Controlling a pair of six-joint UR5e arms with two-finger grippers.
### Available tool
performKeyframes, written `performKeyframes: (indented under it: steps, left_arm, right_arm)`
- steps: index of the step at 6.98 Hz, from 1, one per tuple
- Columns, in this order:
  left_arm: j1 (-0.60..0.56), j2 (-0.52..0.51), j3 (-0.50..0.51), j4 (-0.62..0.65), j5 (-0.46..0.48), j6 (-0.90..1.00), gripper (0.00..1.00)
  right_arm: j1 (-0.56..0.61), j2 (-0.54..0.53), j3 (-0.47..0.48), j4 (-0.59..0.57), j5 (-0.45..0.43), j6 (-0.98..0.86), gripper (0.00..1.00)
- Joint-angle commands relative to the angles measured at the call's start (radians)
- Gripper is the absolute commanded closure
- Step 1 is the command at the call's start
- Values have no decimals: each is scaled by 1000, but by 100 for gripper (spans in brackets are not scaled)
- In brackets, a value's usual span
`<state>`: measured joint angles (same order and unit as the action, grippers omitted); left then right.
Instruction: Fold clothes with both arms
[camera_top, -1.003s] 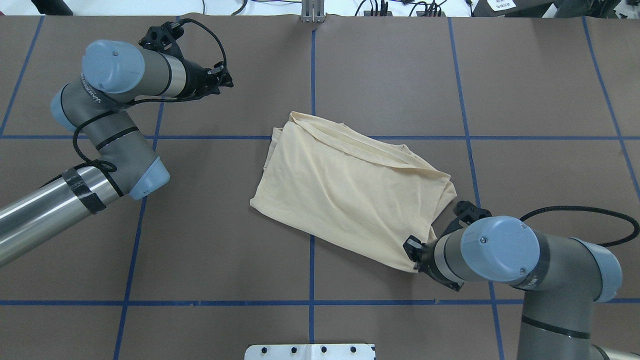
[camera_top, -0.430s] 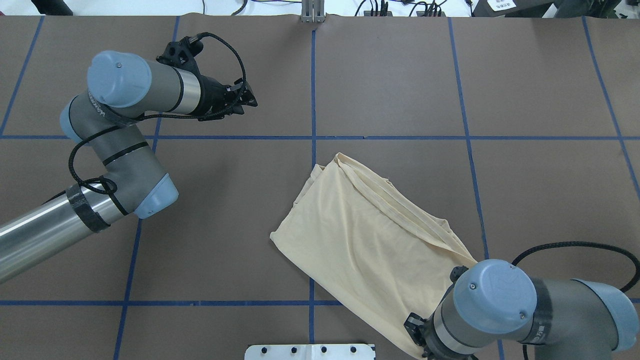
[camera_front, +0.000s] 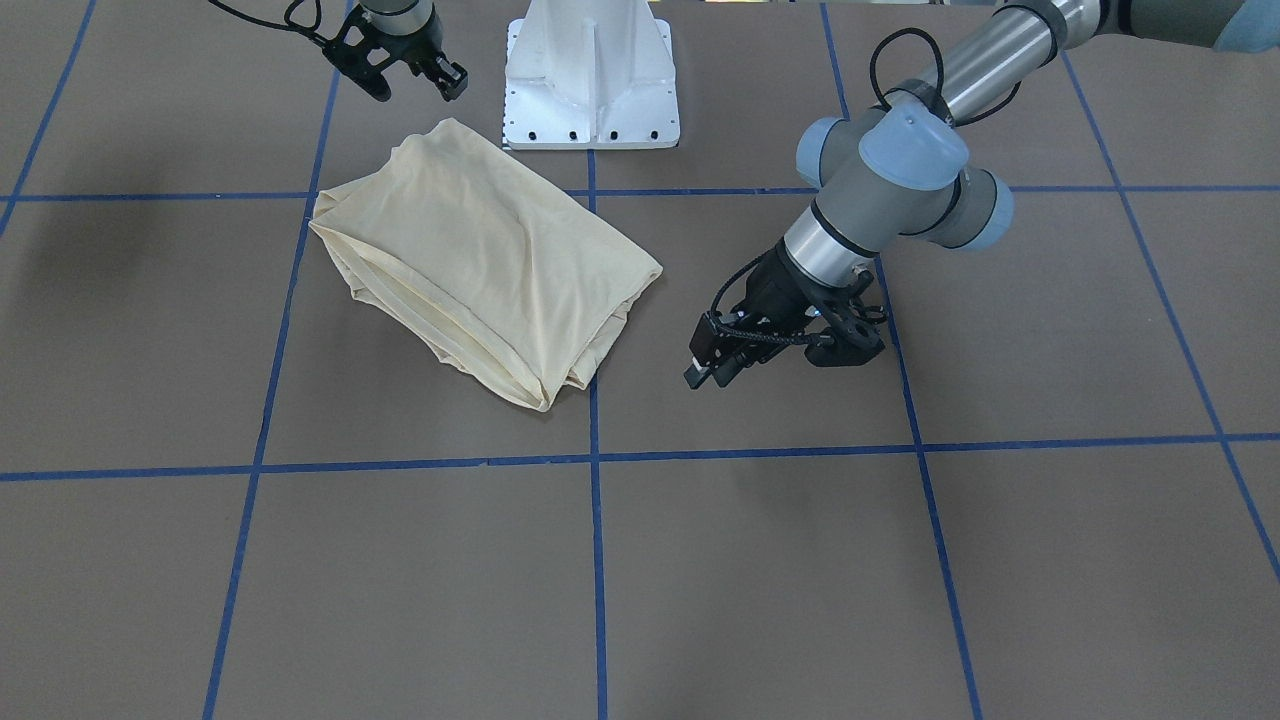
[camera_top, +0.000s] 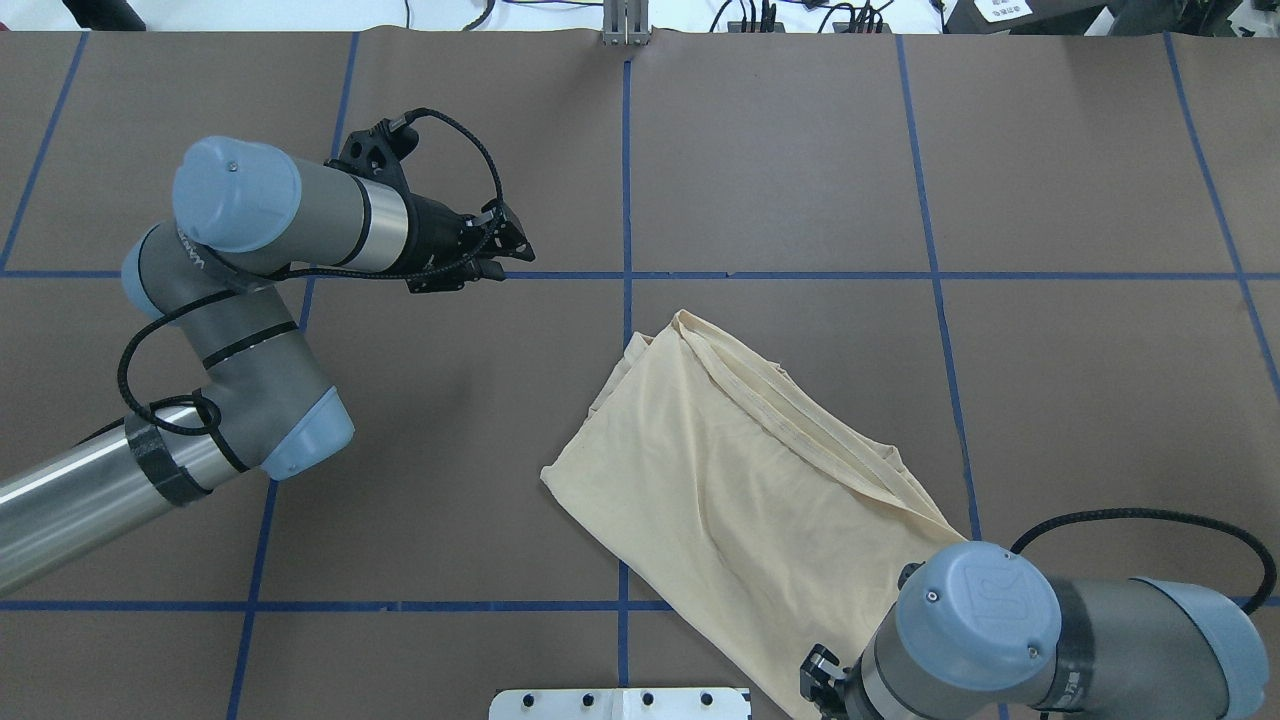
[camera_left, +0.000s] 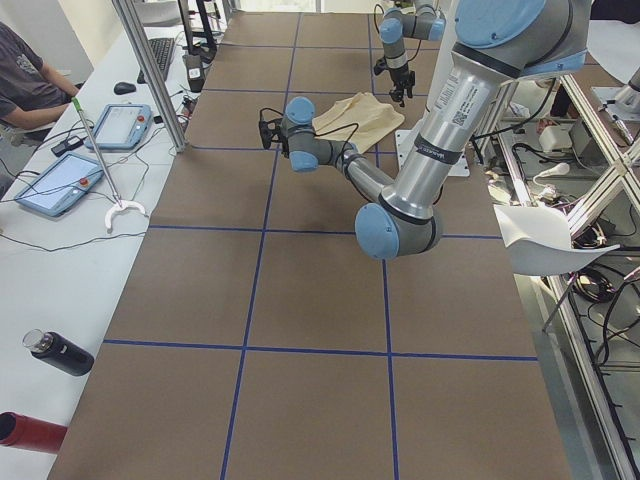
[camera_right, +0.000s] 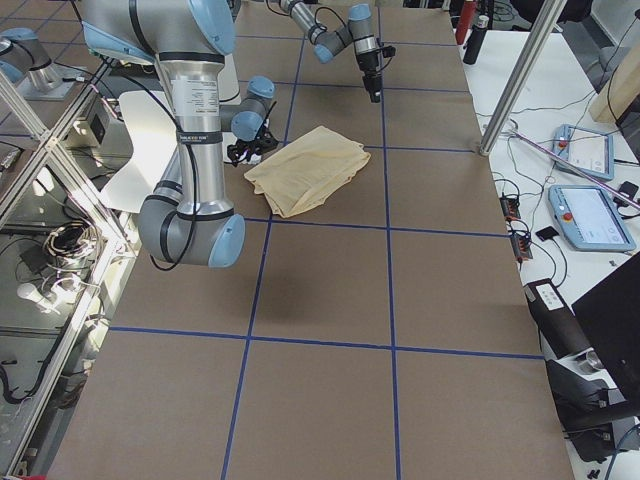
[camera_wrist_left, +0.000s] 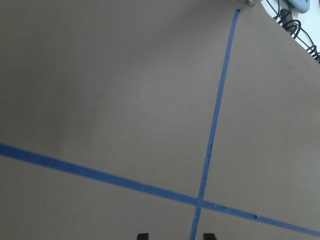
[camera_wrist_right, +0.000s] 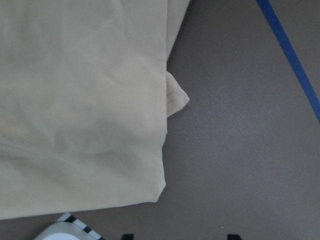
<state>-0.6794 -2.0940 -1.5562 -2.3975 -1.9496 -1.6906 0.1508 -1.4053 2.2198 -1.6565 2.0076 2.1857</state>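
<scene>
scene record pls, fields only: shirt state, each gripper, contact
shirt: folded into a rough rectangle, lying flat, print not visible
location: on table, diagonal to the blue tape grid, one corner near base
left gripper: jaws open, empty, over bare table, apart from shirt
right gripper: jaws open, empty, by the shirt corner nearest the base
contact: none visible; right wrist view shows no cloth between the jaws

Cream shirt (camera_top: 740, 470) folded, lying slantwise; right arm (camera_top: 975, 612) at its corner, left arm (camera_top: 240, 195) well apart.
</scene>
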Motion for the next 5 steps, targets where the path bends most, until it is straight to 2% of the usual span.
performKeyframes:
  steps: [1,2,3,4,5]
  left_arm:
    - [113,108,-125,3,15,-79,46]
    - [176,123,-136,23,82,-105,45]
    - [249,112,-134,110,174,-107,44]
    - [274,76,-133,176,201,-107,44]
    - [296,69,-128,198,202,-107,43]
  right_arm:
    - [213,88,-40,0,3,-15,0]
    - [357,168,-105,0,-9,-23,0]
    - [462,201,-145,13,-22,-129,0]
    - [533,203,-149,15,-23,-226,0]
    - [565,201,-167,15,-24,-239,0]
